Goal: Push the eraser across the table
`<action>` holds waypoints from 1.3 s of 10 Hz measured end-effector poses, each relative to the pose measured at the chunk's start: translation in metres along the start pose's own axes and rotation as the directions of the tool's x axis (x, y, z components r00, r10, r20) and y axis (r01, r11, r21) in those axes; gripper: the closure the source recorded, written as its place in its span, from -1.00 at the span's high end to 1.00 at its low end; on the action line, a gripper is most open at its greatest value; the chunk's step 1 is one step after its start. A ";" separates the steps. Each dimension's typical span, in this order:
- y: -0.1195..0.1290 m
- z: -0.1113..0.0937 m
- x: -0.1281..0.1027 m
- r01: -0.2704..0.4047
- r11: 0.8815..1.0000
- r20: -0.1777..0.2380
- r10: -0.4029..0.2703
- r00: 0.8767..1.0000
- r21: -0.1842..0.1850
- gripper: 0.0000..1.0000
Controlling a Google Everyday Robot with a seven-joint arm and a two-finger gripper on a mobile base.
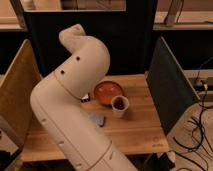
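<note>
Approach step: gripper largely hidden behind arm beside bowl, grip state untellable; eraser on table, apparently untouched; next, probably lower alongside it.

The thick, rounded cream-white arm bears small dark holes, its pincer hidden behind it.

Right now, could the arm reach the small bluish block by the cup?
Probably: the block lies uncovered right beside the arm, apart from the cup. The gripper is hidden behind the arm, so unsure.
</note>
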 end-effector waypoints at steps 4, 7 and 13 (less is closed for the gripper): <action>0.018 0.048 0.008 -0.227 0.941 0.005 0.236 0.972 -0.250 -1.00; 0.027 0.049 0.003 -0.351 0.815 0.032 0.411 0.911 -0.461 -1.00; 0.034 0.042 -0.024 -0.205 0.913 0.110 0.259 0.960 -0.353 -1.00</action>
